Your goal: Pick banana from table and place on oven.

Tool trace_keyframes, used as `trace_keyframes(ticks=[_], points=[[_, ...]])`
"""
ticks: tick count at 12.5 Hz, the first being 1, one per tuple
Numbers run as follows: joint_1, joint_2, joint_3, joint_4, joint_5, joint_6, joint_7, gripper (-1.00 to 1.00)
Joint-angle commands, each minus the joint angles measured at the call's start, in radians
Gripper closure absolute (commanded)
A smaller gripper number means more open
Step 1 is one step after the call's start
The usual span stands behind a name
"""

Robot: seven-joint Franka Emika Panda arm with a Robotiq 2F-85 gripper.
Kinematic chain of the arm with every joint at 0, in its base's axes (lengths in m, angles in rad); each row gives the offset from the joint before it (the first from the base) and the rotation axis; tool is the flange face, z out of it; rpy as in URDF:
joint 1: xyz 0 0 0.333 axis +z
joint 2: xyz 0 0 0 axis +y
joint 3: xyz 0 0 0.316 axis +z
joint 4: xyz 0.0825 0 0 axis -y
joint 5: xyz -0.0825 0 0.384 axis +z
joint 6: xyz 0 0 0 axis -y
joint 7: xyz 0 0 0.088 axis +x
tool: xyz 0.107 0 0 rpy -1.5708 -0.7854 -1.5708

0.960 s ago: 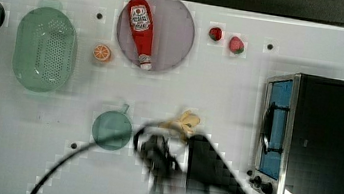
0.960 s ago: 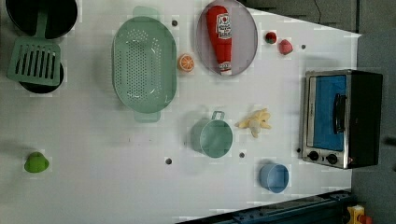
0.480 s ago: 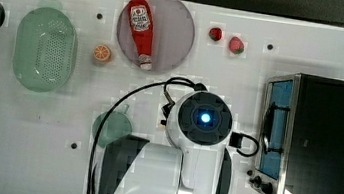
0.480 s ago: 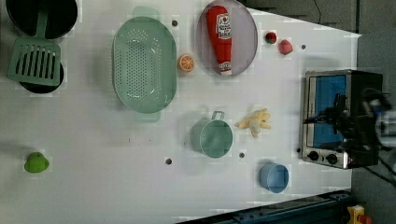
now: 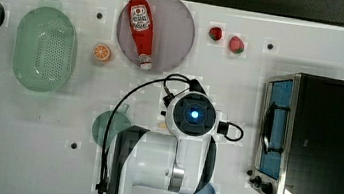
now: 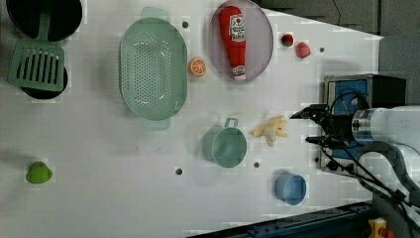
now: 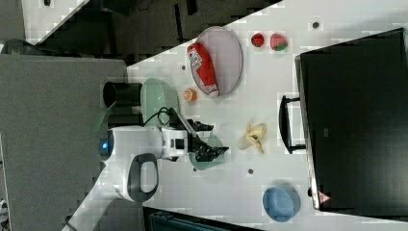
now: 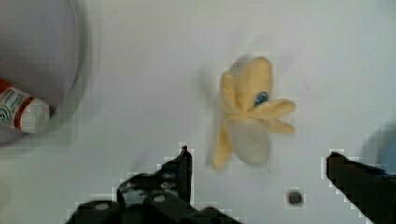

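White arm (image 5: 160, 168), black claw (image 6: 314, 127), blue glowing light, looping black cables

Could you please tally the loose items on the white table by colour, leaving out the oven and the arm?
Green: 4 - colander, cup, spatula, small green fruit
Red: 3 - ketchup bottle, two berries
Orange: 1 - orange slice
Yellow: 1 - banana
Blue: 1 - bowl
Grey: 1 - plate
Black: 2 - pans
Total: 13
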Motion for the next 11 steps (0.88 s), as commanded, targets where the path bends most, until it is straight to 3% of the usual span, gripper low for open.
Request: trace_keyframes(ticks=[1, 9, 11], points=[[-0.002, 0.074, -0.025, -0.029, -0.005, 0.110, 0.039, -1.00], [0.001, 0.300, -0.014, -0.033, -0.004, 0.354, 0.041, -1.00], [0.001, 0.301, -0.011, -0.033, -0.003, 0.354, 0.047, -0.43]])
